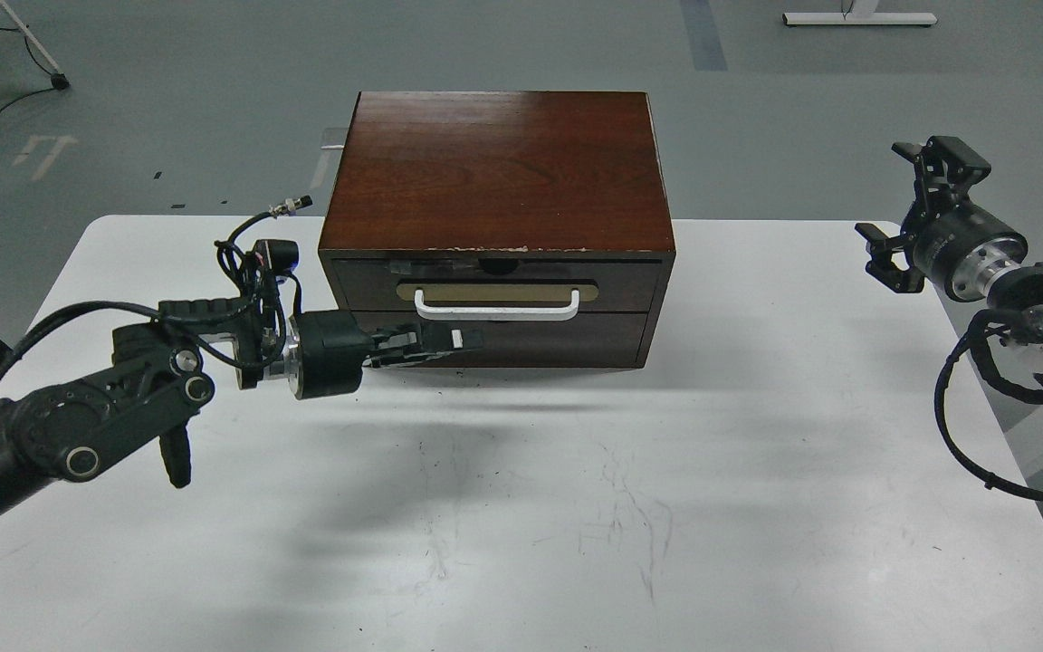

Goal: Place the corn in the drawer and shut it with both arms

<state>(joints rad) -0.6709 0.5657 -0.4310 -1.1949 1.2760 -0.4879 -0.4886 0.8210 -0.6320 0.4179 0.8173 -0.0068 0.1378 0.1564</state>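
head view: wooden cabinet (496, 172) on white table (521, 507). drawer (494, 285) pushed in flush, white handle (496, 311) up front. corn not visible. left gripper (463, 341) low under handle, by lower panel, fingers look pressed together. right gripper (911, 213) raised at table's right edge, fingers spread, holding nothing.

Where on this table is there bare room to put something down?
The wide white stretch of table in front of the cabinet is bare, as are the strips either side of it. It is tightest at the drawer front, where the left gripper reaches.
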